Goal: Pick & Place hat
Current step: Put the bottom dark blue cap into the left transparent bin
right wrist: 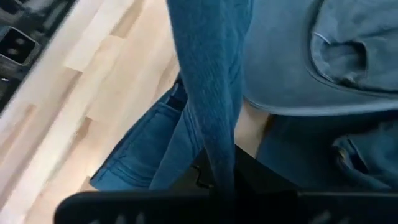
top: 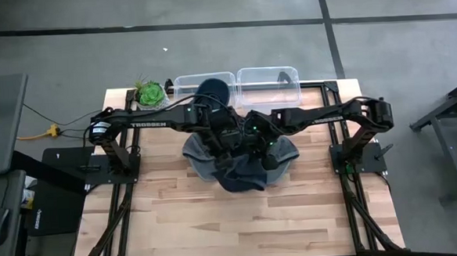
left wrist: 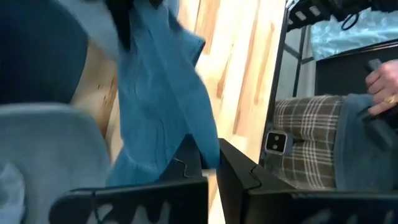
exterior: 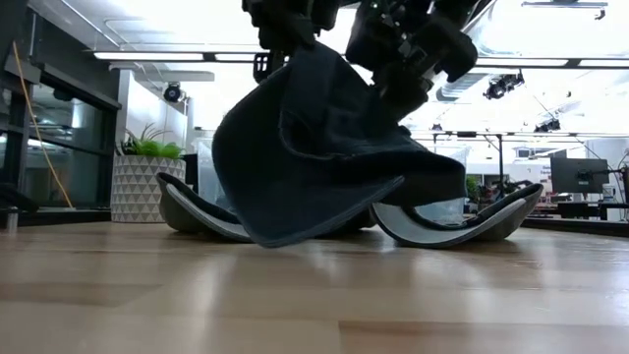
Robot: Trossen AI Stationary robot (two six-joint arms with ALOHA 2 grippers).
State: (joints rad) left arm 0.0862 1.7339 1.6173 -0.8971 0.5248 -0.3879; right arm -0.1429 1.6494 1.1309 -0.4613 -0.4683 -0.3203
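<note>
Wooden slat table (top: 241, 221) on a grey floor; bright ceiling strips behind in the low view.

Nearest in the low view: dark blue hat (exterior: 324, 157), a soft brimmed one, hanging centre frame. Its lowest edge hangs just above the wood, so it is likely mid-pick. Grey curved brims lie flat lower left and lower right behind it, probably more hats.

Left gripper (left wrist: 211, 165): fingers pinched together on a fold of the blue fabric.

Right gripper (right wrist: 221, 180): closed on another fold, cloth draping out from between the fingers. Two grips likely keep the limp cloth spread.

High view: both arms meet at frame centre over the hat.

Farther, upper centre: two clear plastic bins (top: 238, 87), one holding something dark, plausibly the drop point. Potted plant (top: 150, 94) just left of them.

A person's hand shows at the upper right of the left wrist view.
</note>
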